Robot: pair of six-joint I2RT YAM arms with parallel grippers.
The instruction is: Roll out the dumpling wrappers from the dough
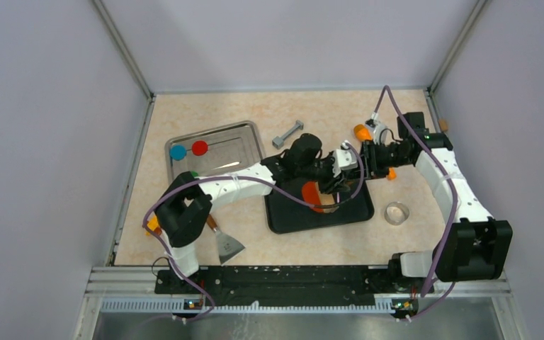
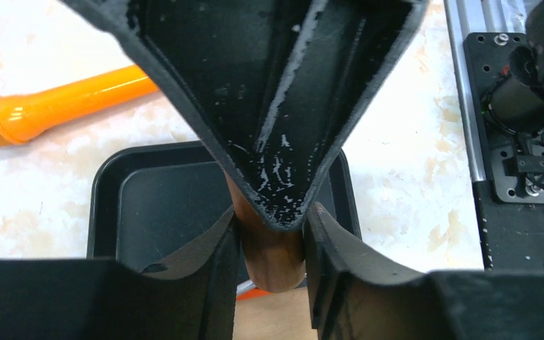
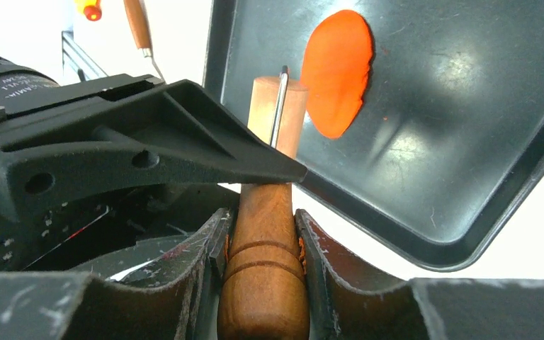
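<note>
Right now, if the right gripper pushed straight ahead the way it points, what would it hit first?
The left gripper: it crosses the wooden rolling pin just ahead of the right gripper, which grips the same pin. The black tray and dough lie beyond, though depth is unclear.

**CAMERA PLACEMENT: ONE OVERHEAD, TWO WRIST-MOUNTED**

The top external camera sat high above the near edge and looked steeply down, far enough back to take in the whole worktop (image 1: pixel 283 113). The left wrist camera looked along the left gripper (image 2: pixel 270 212) at very close range, facing the worktop's right side. The right wrist camera looked along the right gripper (image 3: pixel 262 212), equally close, facing left. The two wrist views met head-on and shared the rolling pin (image 2: pixel 269 262) and black tray (image 2: pixel 156 205). The overhead view covered that same spot from afar.
</note>
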